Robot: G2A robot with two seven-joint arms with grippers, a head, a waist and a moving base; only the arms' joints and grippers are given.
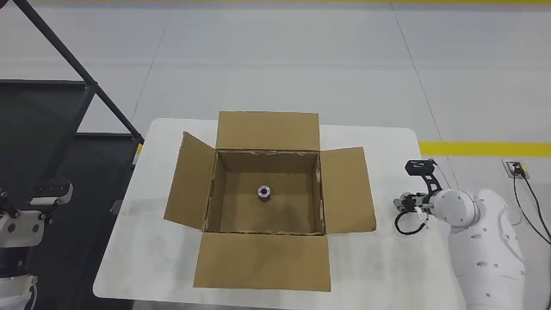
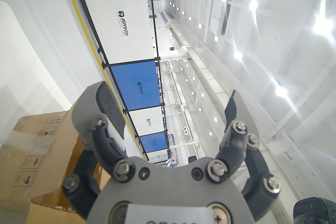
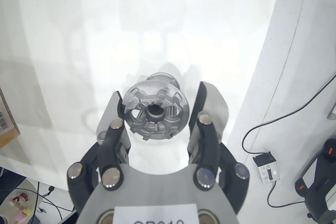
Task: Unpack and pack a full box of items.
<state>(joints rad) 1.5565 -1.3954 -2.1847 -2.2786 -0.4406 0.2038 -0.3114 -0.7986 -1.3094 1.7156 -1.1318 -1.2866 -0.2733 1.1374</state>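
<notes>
An open cardboard box (image 1: 267,263) sits mid-table with its four flaps spread; one small metal ring part (image 1: 264,192) lies on its floor. My right gripper (image 1: 411,211) hangs low over the table's right end, beside the box. In the right wrist view a grey flanged metal part (image 3: 156,110) stands between the right gripper's (image 3: 157,104) fingers. One pad touches the flange, the other shows a thin gap, so the jaws look open. My left gripper (image 2: 168,93) is open and empty, pointing up at the ceiling, with the box (image 2: 34,151) beside it.
The white table (image 1: 387,258) has bare surface to the right of the box and a narrow strip to its left. A black frame (image 1: 69,60) stands off the table's left side. Cables and a small adapter (image 3: 266,168) lie on the floor past the right edge.
</notes>
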